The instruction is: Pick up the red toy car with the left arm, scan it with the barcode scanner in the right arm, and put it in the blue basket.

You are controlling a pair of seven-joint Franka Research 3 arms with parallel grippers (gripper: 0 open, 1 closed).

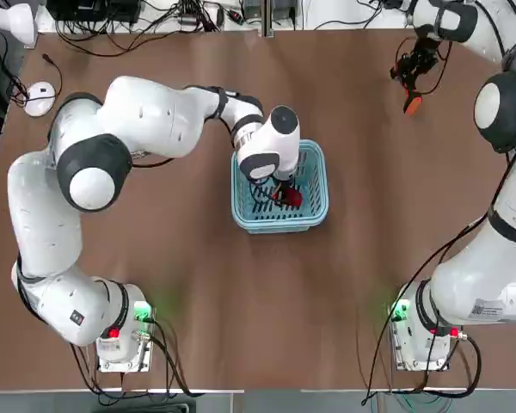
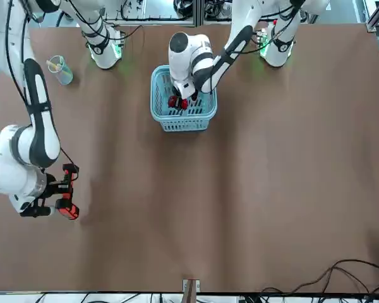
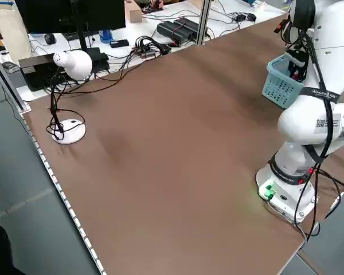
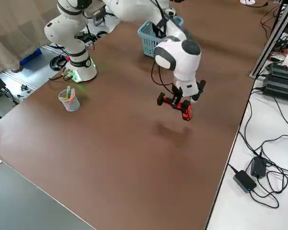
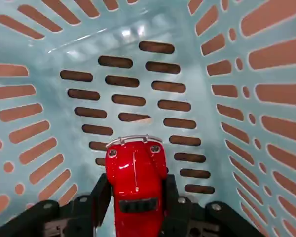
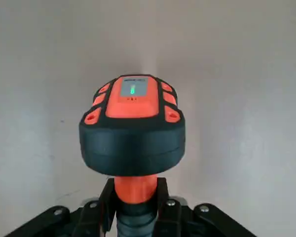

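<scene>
Brown table [image 1: 198, 301] — left gripper's fingers [image 5: 102, 197] shut on red car [image 5: 136, 187].

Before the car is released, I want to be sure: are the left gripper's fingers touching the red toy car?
Touching. The left wrist view shows the fingers closed against both sides of the red toy car.
</scene>
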